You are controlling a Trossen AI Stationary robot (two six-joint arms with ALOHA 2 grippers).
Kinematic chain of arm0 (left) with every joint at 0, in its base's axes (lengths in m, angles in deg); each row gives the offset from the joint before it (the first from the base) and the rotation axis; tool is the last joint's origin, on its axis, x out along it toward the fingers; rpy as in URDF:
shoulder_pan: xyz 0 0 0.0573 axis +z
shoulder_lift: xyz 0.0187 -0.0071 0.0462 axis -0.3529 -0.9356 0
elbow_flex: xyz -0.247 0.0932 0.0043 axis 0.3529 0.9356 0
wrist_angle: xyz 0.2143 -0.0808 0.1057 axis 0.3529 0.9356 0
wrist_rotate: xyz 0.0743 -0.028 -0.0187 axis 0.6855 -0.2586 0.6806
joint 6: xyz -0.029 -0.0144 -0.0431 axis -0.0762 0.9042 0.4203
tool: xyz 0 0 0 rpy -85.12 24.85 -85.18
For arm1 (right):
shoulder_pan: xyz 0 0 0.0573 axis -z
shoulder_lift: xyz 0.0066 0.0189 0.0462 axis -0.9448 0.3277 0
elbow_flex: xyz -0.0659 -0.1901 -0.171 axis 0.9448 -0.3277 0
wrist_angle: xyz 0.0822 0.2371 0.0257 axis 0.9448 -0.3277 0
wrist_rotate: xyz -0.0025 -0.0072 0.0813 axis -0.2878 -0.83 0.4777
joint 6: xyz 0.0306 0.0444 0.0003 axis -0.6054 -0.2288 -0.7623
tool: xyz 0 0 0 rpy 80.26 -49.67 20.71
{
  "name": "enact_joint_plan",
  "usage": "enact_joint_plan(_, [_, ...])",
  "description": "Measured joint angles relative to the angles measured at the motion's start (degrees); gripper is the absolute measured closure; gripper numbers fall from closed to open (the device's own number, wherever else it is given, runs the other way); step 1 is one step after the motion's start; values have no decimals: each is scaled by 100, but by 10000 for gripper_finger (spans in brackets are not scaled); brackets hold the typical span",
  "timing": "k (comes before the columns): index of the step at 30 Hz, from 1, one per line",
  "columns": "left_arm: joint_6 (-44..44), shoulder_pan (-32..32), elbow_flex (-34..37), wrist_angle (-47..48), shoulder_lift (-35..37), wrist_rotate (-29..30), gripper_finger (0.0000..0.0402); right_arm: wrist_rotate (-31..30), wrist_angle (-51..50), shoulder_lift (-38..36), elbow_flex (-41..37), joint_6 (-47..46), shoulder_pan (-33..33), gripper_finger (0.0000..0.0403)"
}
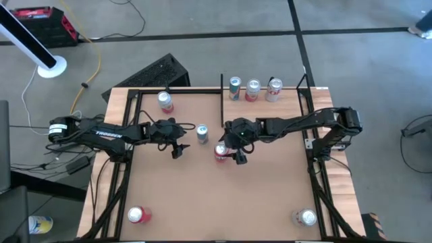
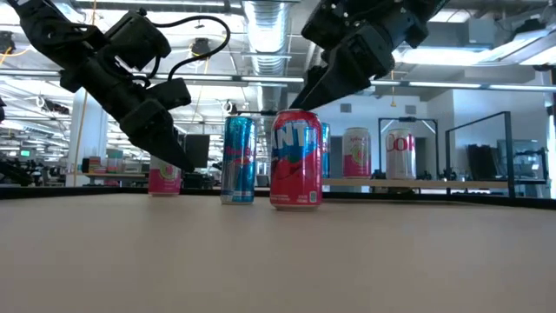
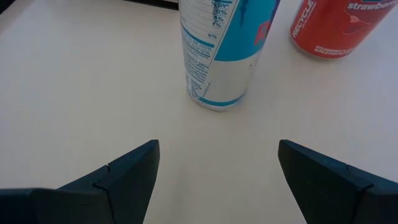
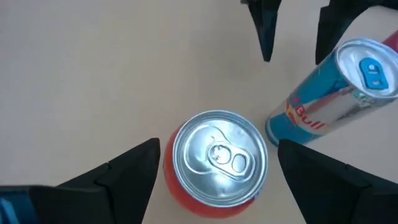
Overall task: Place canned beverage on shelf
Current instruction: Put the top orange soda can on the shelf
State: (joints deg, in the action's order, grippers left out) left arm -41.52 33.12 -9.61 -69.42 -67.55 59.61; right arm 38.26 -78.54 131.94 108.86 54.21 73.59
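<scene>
Strawberry Fanta can (image 4: 216, 163) btwn spread right gripper (image 4: 216, 180), Red Bull can (image 3: 225, 53), left gripper (image 3: 217, 177) spread.

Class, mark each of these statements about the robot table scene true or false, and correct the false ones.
1. The right gripper hangs open above the upright red soda can. True.
2. The left gripper is shut on the slim blue-and-silver can. False: it is open, short of that can.
3. Three cans stand in a row on the pale wood-plank shelf at the table's far edge. True.
4. The red soda can lies on its side. False: it stands upright.
5. The slim blue-and-silver can stands between the two grippers. True.
</scene>
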Motion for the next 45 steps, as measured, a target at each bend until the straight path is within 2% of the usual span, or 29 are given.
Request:
enact_joint_plan(6, [0,0,0,1,2,-73,87,-1,6,241,1,2,0,53])
enact_joint_plan(20, [0,0,0,1,2,-73,87,1,-20,250,7,17,7,55])
enact_joint_plan(30, [0,1,0,3,2,-76,87,-1,-13,200,7,17,29,102])
enact_joint_plan(37, [0,2,0,29,2,-76,87,6,-141,169,9,-26,221,107])
enact_joint_plan(45, [0,2,0,34,2,-78,87,6,-865,-489,0,99,566,110])
